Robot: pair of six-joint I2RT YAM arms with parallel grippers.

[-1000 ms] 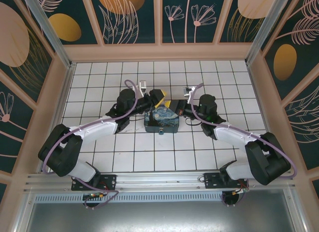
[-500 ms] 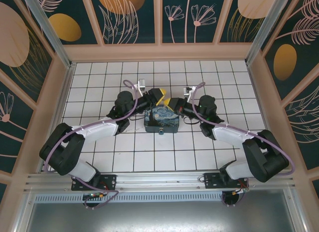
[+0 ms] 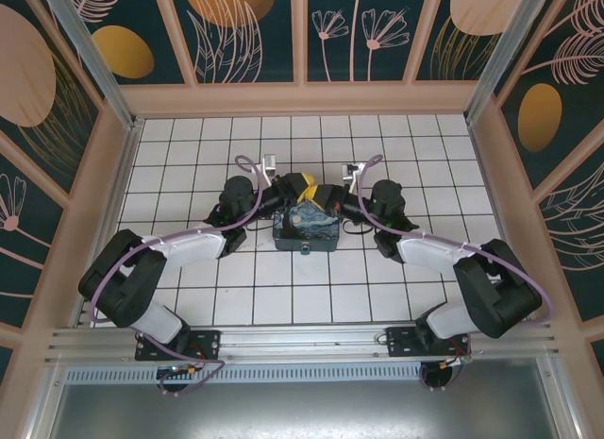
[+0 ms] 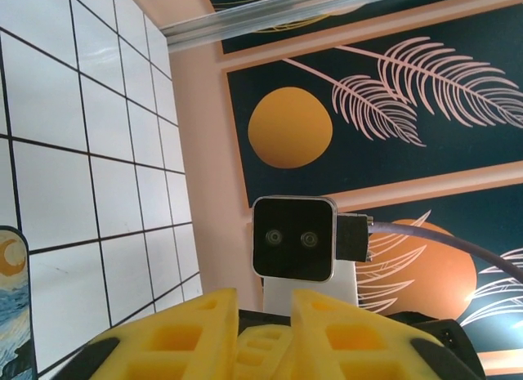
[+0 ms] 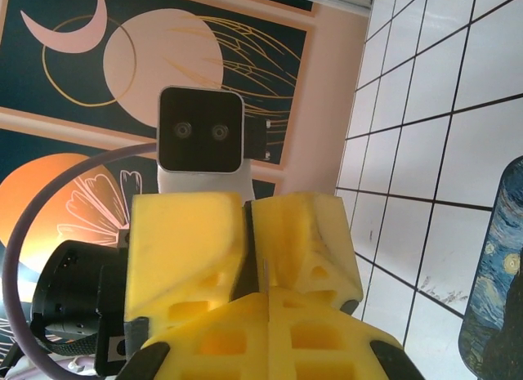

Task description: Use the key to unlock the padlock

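Both grippers meet over the far edge of the starry-night box (image 3: 307, 228). My right gripper (image 5: 268, 294) (image 3: 327, 199) is shut, and a thin grey metal sliver, the key (image 5: 267, 274), stands edge-on out of its seam. My left gripper (image 4: 265, 302) (image 3: 304, 186) faces it tip to tip. Its yellow fingers (image 4: 176, 335) stand a little apart, and the right gripper's yellow tip (image 4: 260, 347) shows in the gap. A tiny blue thing at the box's near edge looks like the padlock (image 3: 304, 248).
The box lies mid-table on the white tiled floor (image 3: 189, 146), with both forearms slanting in from the sides. Peach-framed painted walls (image 3: 302, 42) close the workspace at the back and sides. Bare tiles lie behind and in front of the box.
The grippers have drawn slightly closer over the box's far edge: the right one has slid left and away from me, while the left has stayed in place.
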